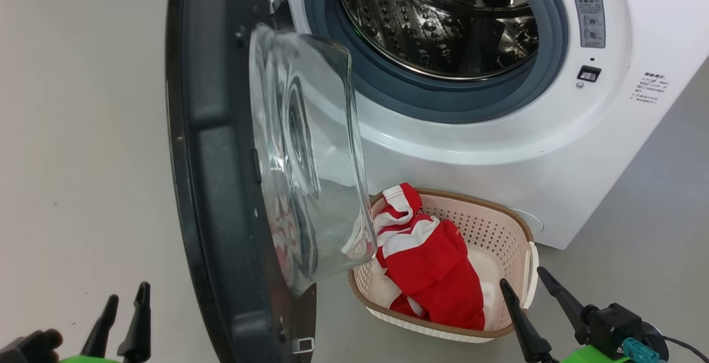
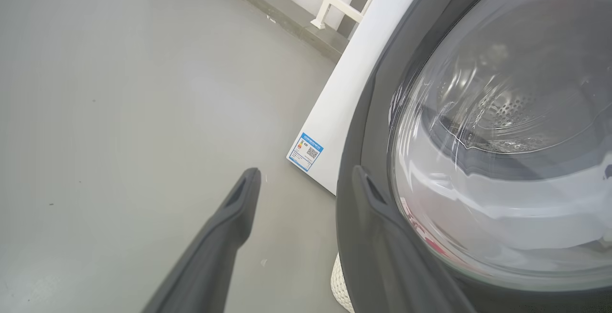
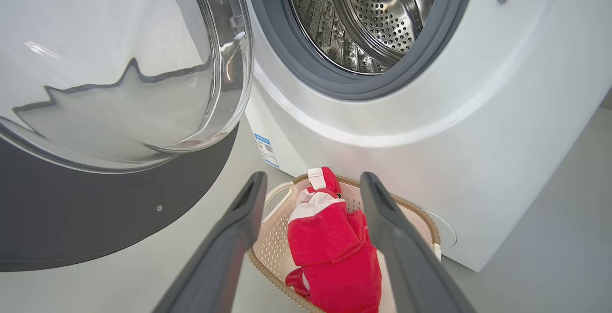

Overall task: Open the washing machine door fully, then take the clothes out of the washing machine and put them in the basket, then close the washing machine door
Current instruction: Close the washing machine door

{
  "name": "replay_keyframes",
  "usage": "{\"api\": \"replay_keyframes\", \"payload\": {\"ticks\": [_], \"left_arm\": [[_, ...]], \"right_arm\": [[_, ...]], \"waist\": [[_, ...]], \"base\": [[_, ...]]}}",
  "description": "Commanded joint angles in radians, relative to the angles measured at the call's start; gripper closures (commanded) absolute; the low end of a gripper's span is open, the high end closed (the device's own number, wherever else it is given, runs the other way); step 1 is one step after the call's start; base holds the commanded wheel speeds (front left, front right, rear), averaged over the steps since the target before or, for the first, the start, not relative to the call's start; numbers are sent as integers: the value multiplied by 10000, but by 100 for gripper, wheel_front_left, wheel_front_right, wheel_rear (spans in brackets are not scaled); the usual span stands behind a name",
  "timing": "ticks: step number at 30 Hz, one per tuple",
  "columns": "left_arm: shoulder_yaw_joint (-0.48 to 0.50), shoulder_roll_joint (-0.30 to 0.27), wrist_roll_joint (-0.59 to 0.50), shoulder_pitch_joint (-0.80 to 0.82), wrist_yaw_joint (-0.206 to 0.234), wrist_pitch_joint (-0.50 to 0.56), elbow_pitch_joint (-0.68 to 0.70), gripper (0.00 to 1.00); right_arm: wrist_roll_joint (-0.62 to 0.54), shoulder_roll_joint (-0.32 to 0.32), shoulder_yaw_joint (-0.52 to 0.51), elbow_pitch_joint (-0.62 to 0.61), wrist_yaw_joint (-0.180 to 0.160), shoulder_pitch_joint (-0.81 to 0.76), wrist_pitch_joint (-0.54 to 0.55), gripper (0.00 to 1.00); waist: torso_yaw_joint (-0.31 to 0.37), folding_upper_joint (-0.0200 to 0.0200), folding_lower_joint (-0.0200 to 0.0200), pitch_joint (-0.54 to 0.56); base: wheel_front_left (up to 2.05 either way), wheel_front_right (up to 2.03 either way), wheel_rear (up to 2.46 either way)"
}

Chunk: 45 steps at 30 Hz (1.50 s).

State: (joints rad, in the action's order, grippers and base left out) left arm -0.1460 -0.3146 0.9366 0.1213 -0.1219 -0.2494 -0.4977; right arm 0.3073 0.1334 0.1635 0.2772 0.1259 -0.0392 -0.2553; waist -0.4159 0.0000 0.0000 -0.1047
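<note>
**One machine, one door, one basket, one red heap**

One washing machine [image 1: 498,147] stands on the grey floor [image 1: 83,130]. Its single door [image 1: 221,158] is swung wide to the left, edge-on in the head view. One basket [image 1: 501,224] sits on the floor just in front of the machine, below the opening. The clothes [image 1: 432,263] lie in it as one red-and-white heap; how many garments make it up cannot be told. There are two hands: the left hand [image 1: 129,291] low beside the door's outer face, and the right hand [image 1: 521,275] near the basket's right end. Each has two dark fingers [image 3: 224,246] spread apart, holding nothing.

In the head view the bulging glass covers the basket's left end, and red cloth shows through it only as smears. The machine's top and the door's upper and lower edges are cut off. The visible part of the drum [image 1: 443,19] is bare perforated steel inside one grey rubber ring [image 1: 443,102]. One blue label [image 3: 266,149] sits low on the machine's side, its print too small to read. In the left wrist view one finger overlaps the door's black ring; whether they touch cannot be told.
</note>
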Motion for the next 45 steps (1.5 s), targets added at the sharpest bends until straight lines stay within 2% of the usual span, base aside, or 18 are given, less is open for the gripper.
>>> {"api": "replay_keyframes", "payload": {"ticks": [1,10,19,28,45], "left_arm": [[577,-217,-438,115,70,-119,259,0],[2218,1114,-3984,-403,173,-122,1168,0],[3343,2119,-6595,-829,48,-123,2482,0],[3750,2563,-7350,-1322,-20,-123,3008,0],[3751,2641,-7453,-1495,-64,-124,3204,0]], "right_arm": [[1,137,160,-221,48,143,-65,0],[9,149,143,-195,48,172,-65,0],[17,150,131,-190,48,164,-65,0],[17,128,144,-172,48,157,-65,0],[7,96,132,-176,48,106,-65,0]], "waist": [[-2,0,0,7],[-15,0,0,18],[-4,0,0,45],[61,0,0,109],[94,0,0,207]], "base": [[0,0,0],[0,0,0],[0,0,0],[0,0,0],[0,0,0]]}}
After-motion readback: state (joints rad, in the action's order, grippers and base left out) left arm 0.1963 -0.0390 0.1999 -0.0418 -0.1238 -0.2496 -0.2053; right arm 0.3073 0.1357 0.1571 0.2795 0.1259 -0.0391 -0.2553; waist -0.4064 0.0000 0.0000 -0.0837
